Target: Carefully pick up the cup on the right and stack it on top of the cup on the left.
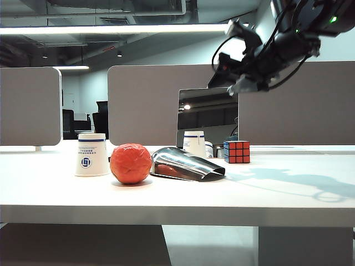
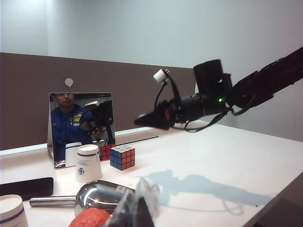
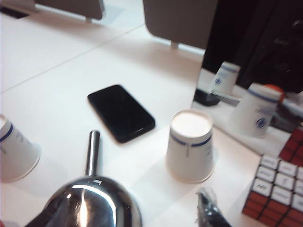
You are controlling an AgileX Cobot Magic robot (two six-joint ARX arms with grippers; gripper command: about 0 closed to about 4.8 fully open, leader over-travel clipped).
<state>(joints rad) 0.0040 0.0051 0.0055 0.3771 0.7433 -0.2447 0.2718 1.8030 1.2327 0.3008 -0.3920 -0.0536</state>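
The white tabletop point(image 1: 288, 194) carries a steel scoop with a tubular handle point(image 1: 186, 164), an orange-red crinkled ball point(image 1: 131, 163) and a multicoloured puzzle cube point(image 1: 237, 151). In the exterior view the left white paper cup with a blue band point(image 1: 92, 154) stands at nine o'clock of the ball; the right white paper cup with a blue band point(image 1: 194, 143) sits behind the scoop, at nine o'clock of the cube. Both stand upside down, long axis vertical, bases up. Paper walls are probably light and easily crushed: grip softly across the upper sides. The right gripper point(image 1: 244, 83) hangs high at one o'clock of the right cup, empty, jaws apparently parted. The left gripper point(image 2: 137, 210) holds nothing visible; it is shut.
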